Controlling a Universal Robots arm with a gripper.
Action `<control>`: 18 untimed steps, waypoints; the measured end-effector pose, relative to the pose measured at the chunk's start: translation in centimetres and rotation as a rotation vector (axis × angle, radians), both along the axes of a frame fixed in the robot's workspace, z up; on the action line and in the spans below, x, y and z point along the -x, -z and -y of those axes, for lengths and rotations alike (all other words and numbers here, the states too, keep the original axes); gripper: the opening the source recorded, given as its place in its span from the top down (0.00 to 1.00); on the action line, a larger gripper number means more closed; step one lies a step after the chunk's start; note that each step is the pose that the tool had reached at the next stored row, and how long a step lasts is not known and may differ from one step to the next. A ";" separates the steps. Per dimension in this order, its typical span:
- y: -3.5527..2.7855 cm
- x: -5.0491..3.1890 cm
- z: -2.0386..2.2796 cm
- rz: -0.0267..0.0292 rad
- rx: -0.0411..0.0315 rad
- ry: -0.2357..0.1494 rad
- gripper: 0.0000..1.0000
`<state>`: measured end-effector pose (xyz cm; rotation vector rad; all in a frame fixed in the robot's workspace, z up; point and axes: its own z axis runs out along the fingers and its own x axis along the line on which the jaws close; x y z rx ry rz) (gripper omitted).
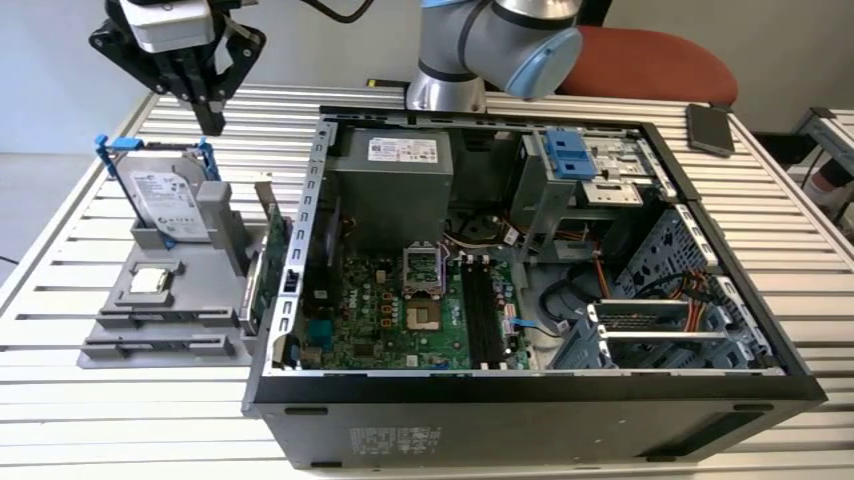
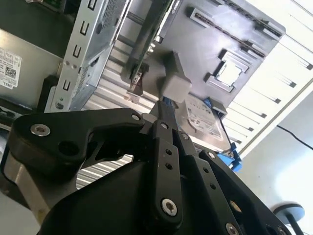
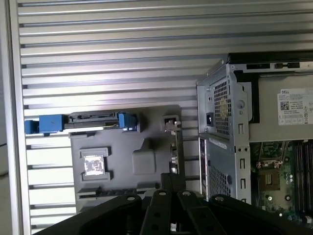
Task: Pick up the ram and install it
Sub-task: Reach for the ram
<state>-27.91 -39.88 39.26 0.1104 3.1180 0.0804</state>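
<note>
Ram position is the uncertain part: where the ram sits, and which way its long axis points, cannot be told from these views. The long places shaped for such a stick do show. Two narrow cradles on the near edge of the grey holder run along the exterior view's left-to-right. The black memory slots on the motherboard run from near to far, at right angles to the cradles. Whether any of them carries a stick I cannot tell. The claw hangs high above the far end of the holder, well apart from everything on it, clenched with its fingers meeting in a single tip. The holder stands on the slatted worktop, just beside the open computer case, on the exterior view's left of it. On the holder, a hard drive with blue rails stands upright at the far end. A square processor lies flat near the middle. A green expansion card stands on edge along the side nearest the case, its length running near to far.
</note>
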 end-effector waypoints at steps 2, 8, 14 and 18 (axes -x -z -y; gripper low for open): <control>0.00 0.56 0.00 0.0000 -0.0002 0.000 1.00; 0.00 2.12 0.00 0.0000 -0.0003 0.000 1.00; 0.00 3.64 0.00 -0.0001 -0.0003 0.000 1.00; 0.00 4.74 0.00 0.0000 -0.0003 0.000 1.00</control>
